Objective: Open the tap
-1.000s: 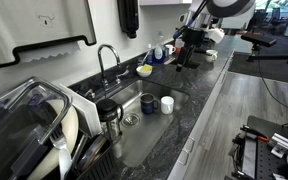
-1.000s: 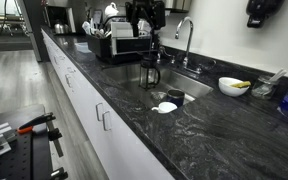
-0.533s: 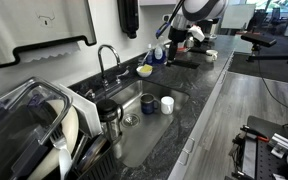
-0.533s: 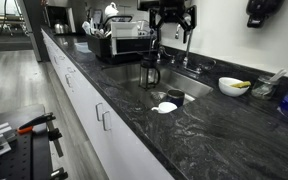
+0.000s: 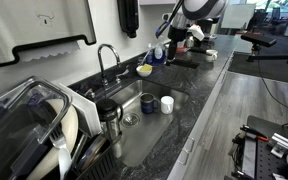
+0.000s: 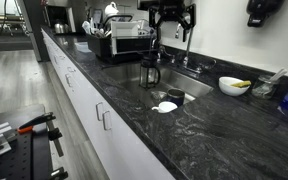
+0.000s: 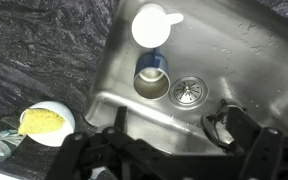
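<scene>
The tall, thin, shiny metal tap (image 5: 108, 62) stands at the back edge of the steel sink (image 7: 234, 55), on the dark stone surface (image 6: 214, 130). Its long part goes straight up and down. At the top it bends over in a high curve, and the end points down at the sink. It also shows in an exterior view (image 6: 188, 45).

The robot's black fingers (image 7: 254, 150) hang high over the sink. They are spread wide apart and hold nothing. They do not touch the tap.

The wrist view looks down into the sink. There is a round drain (image 7: 187, 92), a small metal cup (image 7: 151, 76) beside it, and a white cup (image 7: 154, 24) a little farther off. A white bowl with something yellow in it (image 7: 44, 122) sits on the surface near the sink. A dark round jug (image 6: 150, 72) stands at the other side of the sink, near the dish rack (image 6: 119, 42).
</scene>
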{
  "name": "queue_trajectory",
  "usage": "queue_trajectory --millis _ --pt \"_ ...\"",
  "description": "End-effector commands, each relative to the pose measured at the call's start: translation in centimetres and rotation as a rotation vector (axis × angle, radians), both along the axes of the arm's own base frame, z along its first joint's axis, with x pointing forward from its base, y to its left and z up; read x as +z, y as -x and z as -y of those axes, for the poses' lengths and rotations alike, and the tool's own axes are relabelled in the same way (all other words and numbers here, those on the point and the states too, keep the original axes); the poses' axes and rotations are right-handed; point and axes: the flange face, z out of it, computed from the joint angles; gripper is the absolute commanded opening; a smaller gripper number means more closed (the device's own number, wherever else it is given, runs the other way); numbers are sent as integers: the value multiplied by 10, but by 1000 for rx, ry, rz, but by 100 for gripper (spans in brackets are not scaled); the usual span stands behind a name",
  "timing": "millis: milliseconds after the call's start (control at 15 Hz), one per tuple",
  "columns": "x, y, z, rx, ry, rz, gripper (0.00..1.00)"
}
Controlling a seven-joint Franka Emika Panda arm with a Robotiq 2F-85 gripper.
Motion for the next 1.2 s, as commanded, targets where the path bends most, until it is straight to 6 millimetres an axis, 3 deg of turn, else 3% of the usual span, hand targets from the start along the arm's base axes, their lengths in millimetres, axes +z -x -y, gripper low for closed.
queue_trajectory --millis 0,333,533,1000,1067,1133 --pt "-10 -19 7 49 53 9 100" --pt "-19 -43 21 147 140 45 100" --pt "-22 -65 28 237 172 151 100" --pt "-47 -121 17 439 134 258 100" --pt "-42 -103 15 384 155 238 100" --pt "-46 -109 13 405 148 244 100"
